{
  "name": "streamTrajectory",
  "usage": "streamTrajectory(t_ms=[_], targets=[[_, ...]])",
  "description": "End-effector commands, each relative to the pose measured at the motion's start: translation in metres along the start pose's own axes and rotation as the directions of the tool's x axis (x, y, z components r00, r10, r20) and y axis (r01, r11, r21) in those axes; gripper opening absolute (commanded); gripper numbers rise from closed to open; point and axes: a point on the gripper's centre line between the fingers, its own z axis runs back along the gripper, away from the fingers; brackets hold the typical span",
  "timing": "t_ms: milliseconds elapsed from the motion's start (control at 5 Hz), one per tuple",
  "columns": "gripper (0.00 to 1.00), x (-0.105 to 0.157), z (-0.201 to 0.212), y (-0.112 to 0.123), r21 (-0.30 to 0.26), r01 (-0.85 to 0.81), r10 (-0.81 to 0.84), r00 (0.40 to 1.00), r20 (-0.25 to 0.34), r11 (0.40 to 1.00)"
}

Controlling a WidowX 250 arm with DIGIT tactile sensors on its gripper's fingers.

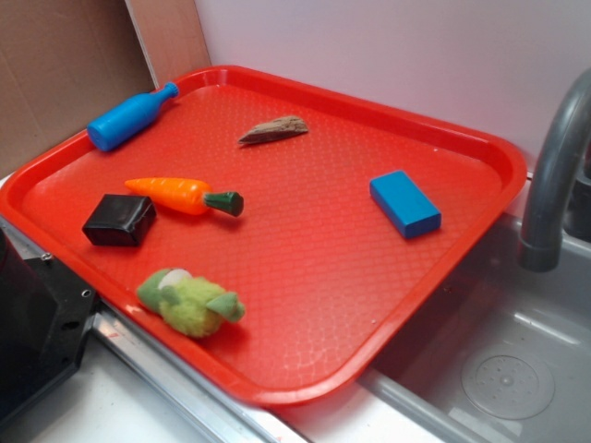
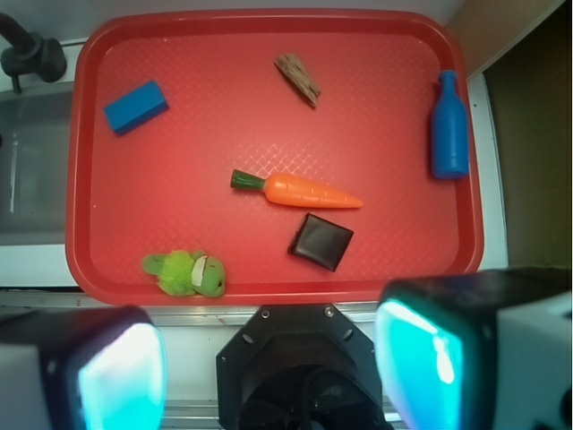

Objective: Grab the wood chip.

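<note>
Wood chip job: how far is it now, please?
Nothing looks done yet. The wood chip lies untouched on the red tray, apart from the carrot. The gripper is open and empty, seen in the wrist view above the tray's near edge. Everything is left: reaching the chip, closing on it and lifting.

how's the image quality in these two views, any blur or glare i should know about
Exterior view: soft overall, with pale glare along the far rim of the red tray, though the wood chip stays readable. Wrist view: the tray contents are fairly sharp, wood chip included, but the end effector fingers at the bottom edge are blurred and glow cyan, being very close to the lens.
</note>
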Motion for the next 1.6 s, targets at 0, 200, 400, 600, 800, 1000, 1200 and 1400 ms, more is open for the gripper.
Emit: streamTrajectory(t_ms=[0,200,400,600,800,1000,1200,1400], targets=[[1.0,0.0,0.0,0.0,0.0,0.0,0.0,1.0,0.0,1.0],[1.0,0.042,-0.042,0.033,-0.078,0.122,-0.124,0.992,-0.023,0.989],[1.0,0.081,-0.086,0.055,-0.097,0.211,-0.211,0.977,0.012,0.973],[1.0,0.108,-0.13,0.065,-0.082,0.278,-0.28,0.96,-0.015,0.957],[1.0,0.125,-0.168,0.06,-0.056,0.335,-0.337,0.941,-0.041,0.941],[1.0,0.134,-0.201,0.061,-0.04,0.35,-0.352,0.932,-0.088,0.936],[1.0,0.118,-0.232,0.052,-0.007,0.348,-0.346,0.931,-0.118,0.937],[1.0,0.128,-0.243,0.053,-0.008,0.357,-0.356,0.926,-0.128,0.934]])
